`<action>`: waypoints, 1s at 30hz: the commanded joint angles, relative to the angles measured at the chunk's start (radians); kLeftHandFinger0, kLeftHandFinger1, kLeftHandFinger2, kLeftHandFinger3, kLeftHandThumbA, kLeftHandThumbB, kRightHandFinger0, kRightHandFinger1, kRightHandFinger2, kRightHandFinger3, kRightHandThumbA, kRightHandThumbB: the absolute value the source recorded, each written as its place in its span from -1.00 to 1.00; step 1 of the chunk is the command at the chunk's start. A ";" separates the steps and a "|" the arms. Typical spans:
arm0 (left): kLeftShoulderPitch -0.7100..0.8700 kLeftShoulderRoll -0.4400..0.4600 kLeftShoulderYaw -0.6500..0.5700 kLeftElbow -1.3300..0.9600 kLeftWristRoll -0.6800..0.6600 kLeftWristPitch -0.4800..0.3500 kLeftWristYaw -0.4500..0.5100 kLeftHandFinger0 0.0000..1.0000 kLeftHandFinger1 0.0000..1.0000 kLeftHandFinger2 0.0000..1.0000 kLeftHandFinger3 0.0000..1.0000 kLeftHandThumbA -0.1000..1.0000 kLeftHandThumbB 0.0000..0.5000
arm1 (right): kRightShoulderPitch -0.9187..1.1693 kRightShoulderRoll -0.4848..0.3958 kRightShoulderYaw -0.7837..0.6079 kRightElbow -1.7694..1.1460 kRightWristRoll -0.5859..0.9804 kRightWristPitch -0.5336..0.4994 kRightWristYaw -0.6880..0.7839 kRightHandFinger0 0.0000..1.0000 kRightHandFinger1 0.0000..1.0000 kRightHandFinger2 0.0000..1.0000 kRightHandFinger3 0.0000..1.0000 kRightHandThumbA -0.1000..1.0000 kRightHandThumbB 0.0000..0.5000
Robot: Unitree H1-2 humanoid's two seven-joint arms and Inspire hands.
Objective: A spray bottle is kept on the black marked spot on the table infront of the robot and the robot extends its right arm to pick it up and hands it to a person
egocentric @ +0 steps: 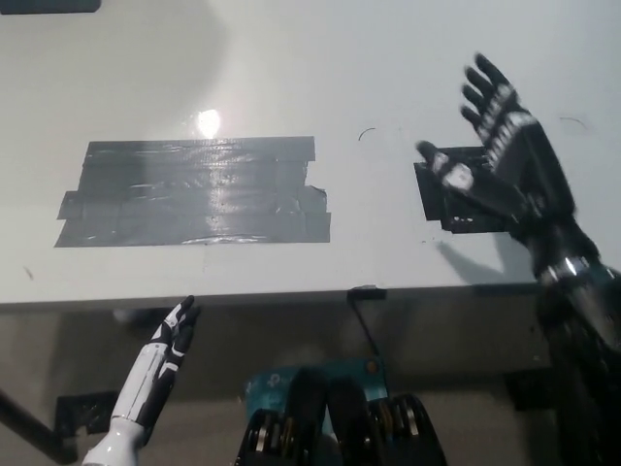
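The robot's black right hand (505, 160) hangs above the right side of a white bench (388, 58), fingers spread wide and holding nothing, its palm turned toward picture left. Beneath it lies a small square patch of black tape (456, 194), partly hidden by the hand and its forearm; the hand's shadow falls on the bench just below the patch.

The spray bottle is nowhere in the head view: not on the bench, not in either hand.

To the left, well apart from the black patch, a broad rectangle of grey duct tape (194, 191) is laid in overlapping strips with ragged ends, and its glossy surface throws back the room's light. A bright round glare spot (208, 121) sits on the bench just above the strips. A thin dark curved mark (366, 133), perhaps a scratch or a pen stroke, shows between the two taped areas, and a dark object (49, 5) is cut off by the frame's top left corner.

The white left hand (173, 335) rests low at the lower left, below the bench's front edge, fingers extended and empty, over a dim grey floor (58, 359).
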 commanded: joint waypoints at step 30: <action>0.117 -0.016 0.023 -0.045 0.000 -0.053 0.031 1.00 1.00 1.00 1.00 1.00 0.24 | 0.453 -0.044 0.110 0.201 -0.055 -0.288 0.063 1.00 1.00 1.00 1.00 0.74 0.41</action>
